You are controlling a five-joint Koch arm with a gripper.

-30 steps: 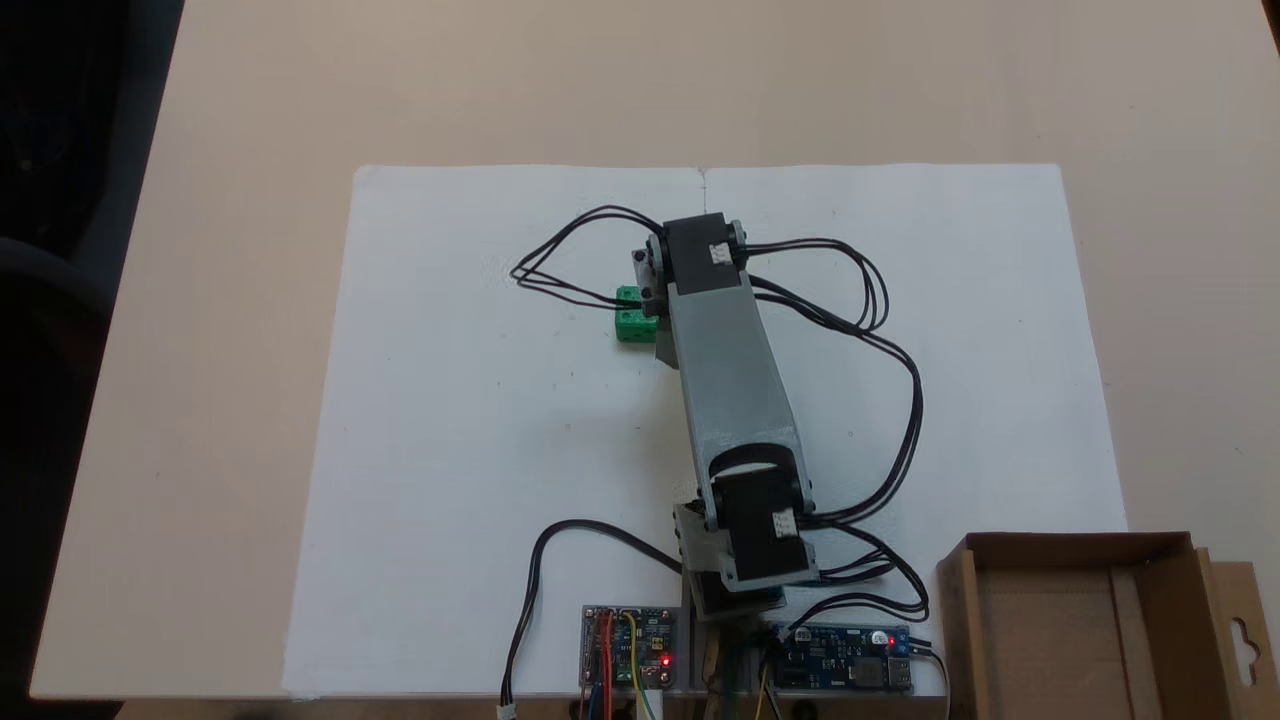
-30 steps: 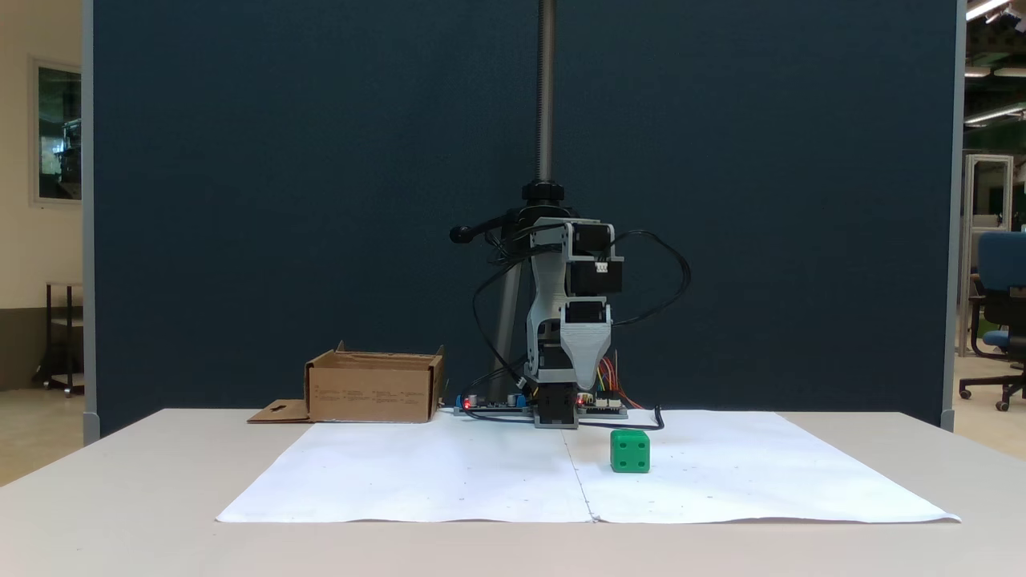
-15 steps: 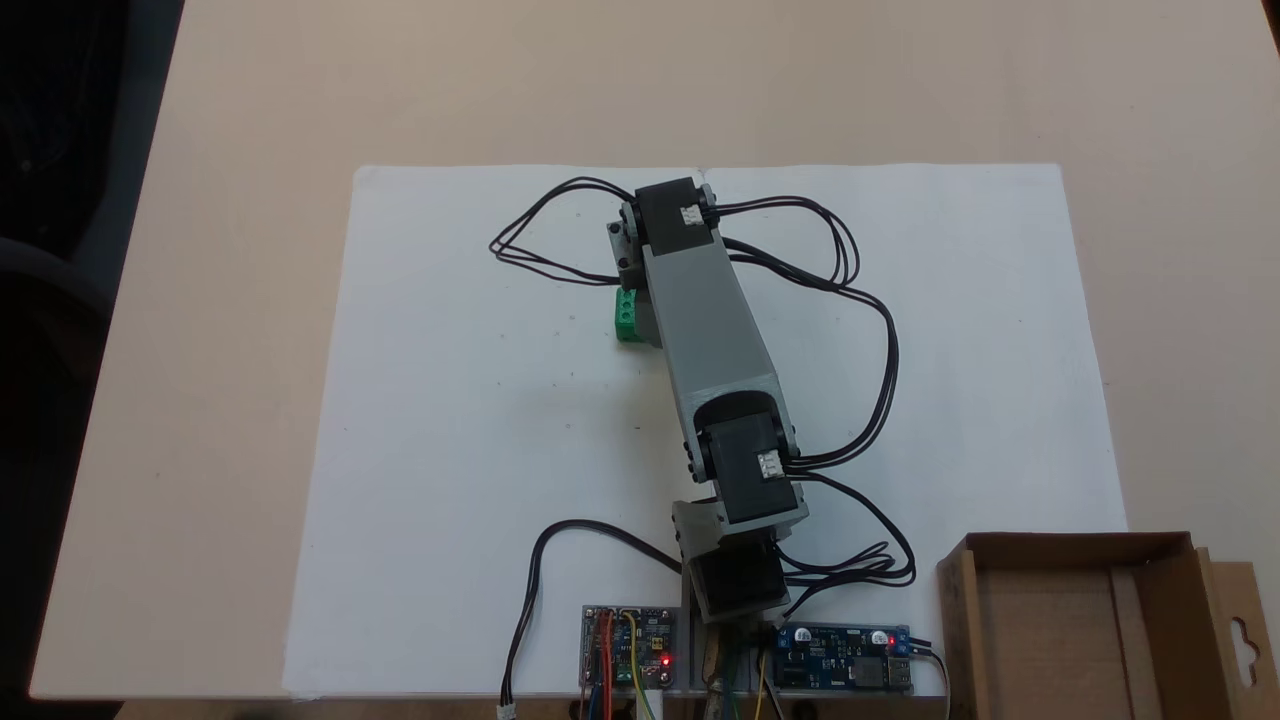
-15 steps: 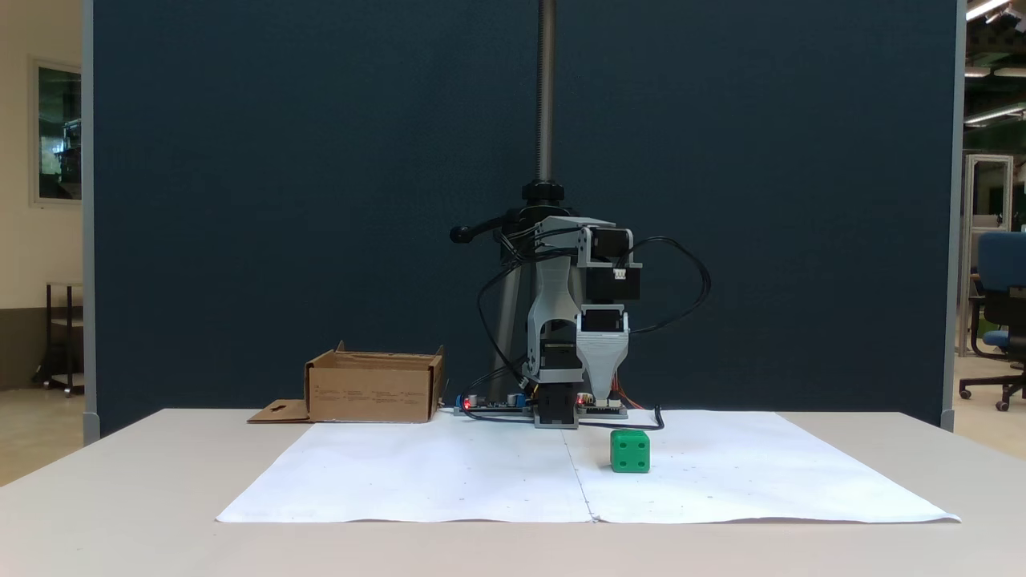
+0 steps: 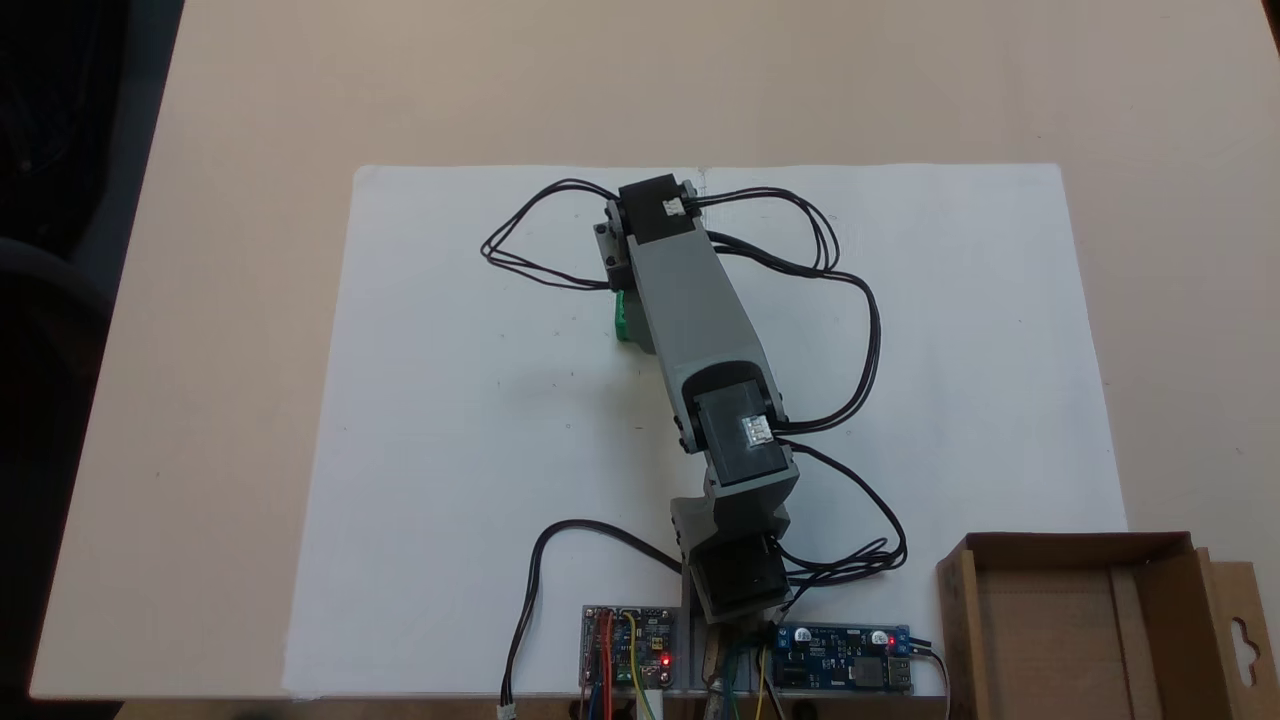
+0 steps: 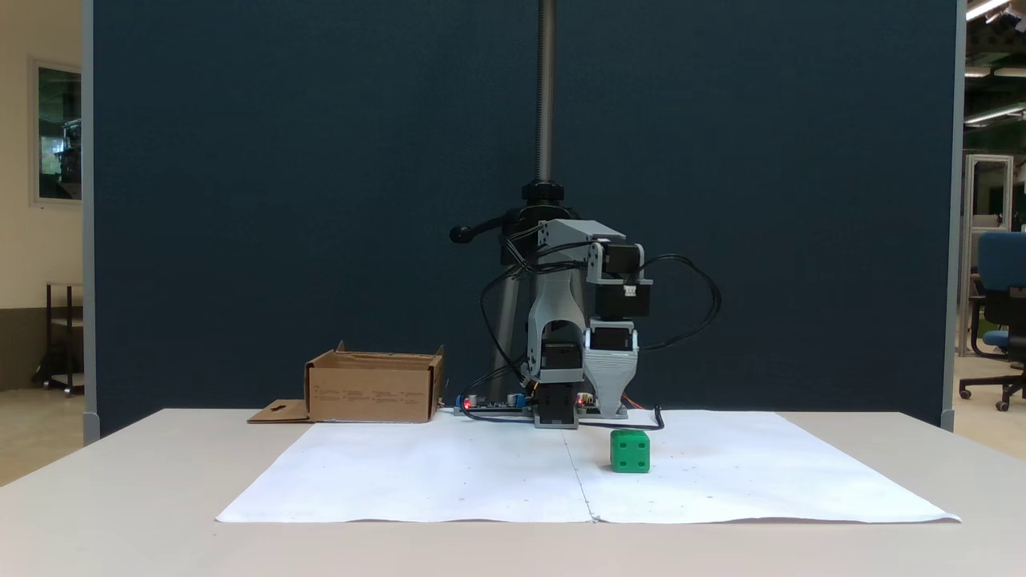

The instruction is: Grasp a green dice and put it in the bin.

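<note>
The green dice [image 6: 630, 450] sits on the white paper, a small bright green cube with dark pips. From above, the green dice [image 5: 621, 318] shows as a sliver at the left edge of the grey forearm that covers the rest. My gripper [image 6: 612, 413] points straight down, just above the dice and slightly left of it. It shows as a single grey wedge, so the gap between the jaws is hidden. The bin [image 6: 373, 389], a brown cardboard box with upright flaps, stands far left by the arm's base. The bin [image 5: 1085, 625] sits at the bottom right corner in the view from above.
A white paper sheet [image 5: 450, 430] covers the middle of the beige table [image 5: 220, 300]. Black cables [image 5: 850, 300] loop out on both sides of the arm. Circuit boards [image 5: 630, 650] with red lights lie at the base. A metal pole [image 6: 546, 96] rises behind the arm.
The arm has reached farther out and the gripper has come down toward the dice. The forearm now covers more of the dice from above. The dice and bin have not moved.
</note>
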